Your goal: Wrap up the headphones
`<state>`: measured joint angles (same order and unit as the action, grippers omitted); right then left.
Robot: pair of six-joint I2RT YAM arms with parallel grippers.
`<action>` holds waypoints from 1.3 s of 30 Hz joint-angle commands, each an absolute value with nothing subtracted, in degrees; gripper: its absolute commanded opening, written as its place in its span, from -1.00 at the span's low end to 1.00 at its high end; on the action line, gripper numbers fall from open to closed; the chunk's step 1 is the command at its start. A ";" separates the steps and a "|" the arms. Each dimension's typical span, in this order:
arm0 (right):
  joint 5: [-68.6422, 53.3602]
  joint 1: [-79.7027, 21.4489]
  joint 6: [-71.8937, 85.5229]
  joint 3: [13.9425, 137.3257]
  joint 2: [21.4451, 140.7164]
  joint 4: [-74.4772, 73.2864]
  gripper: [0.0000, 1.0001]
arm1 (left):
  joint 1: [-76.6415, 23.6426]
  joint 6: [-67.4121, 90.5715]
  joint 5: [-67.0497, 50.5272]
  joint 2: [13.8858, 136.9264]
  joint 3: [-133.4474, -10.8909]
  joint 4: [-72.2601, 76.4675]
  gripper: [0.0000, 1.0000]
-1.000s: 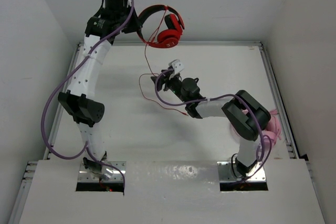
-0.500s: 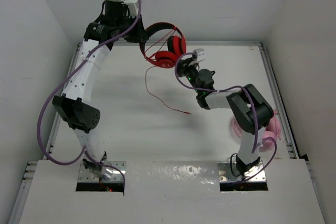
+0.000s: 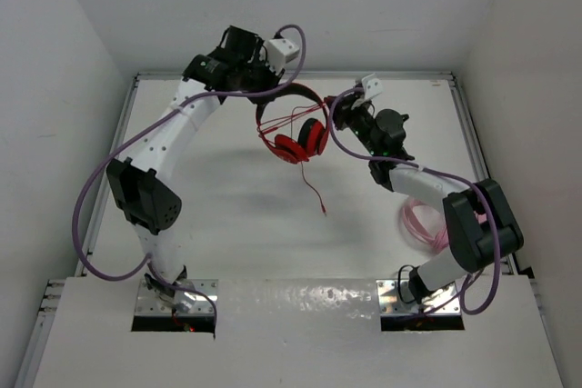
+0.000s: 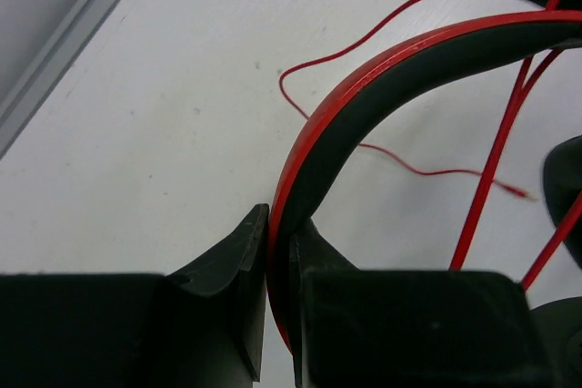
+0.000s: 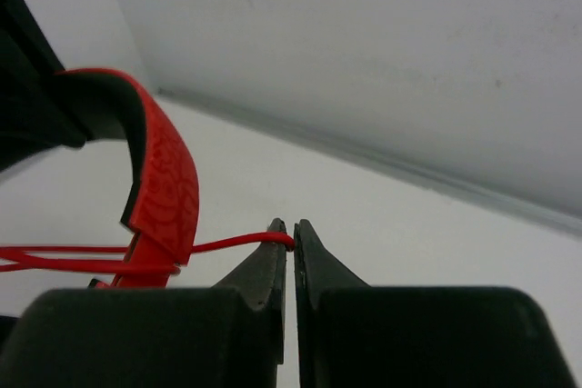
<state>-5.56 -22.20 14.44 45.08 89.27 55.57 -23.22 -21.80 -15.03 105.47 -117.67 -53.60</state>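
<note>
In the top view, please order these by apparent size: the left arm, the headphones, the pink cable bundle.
1. Left arm, clearly largest.
2. Headphones and pink cable bundle: they look similar. The headphones are held up nearer the camera and the bundle is partly hidden, so I do not rank them.

The left gripper (image 4: 278, 224) pinches the headphones (image 4: 391, 65) by their black-lined headband, white table (image 4: 136, 134) behind.

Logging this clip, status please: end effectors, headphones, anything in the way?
Left end effector shut on headphones at headband. Right end effector shut on cable, strands crossing the band. Pink cable bundle lies aside, nothing blocking.
</note>
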 commanded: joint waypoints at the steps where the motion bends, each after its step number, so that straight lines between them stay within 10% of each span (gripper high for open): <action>1: -5.17 -19.25 8.18 47.89 85.00 44.41 -1.00 | -22.15 -31.97 -3.71 102.22 -114.53 -54.51 -1.00; 20: -17.48 -20.30 2.02 66.59 83.67 1.72 -0.97 | -29.00 -49.05 26.68 97.47 -96.86 -31.14 -1.00; 27: -38.80 -20.21 6.83 82.08 91.04 -20.30 -1.00 | -29.44 -45.45 41.12 97.47 -93.78 -13.99 -1.00; 39: -42.29 -23.01 75.18 68.20 94.21 46.72 -1.00 | -29.27 -18.31 43.69 97.29 -96.85 -21.16 -1.00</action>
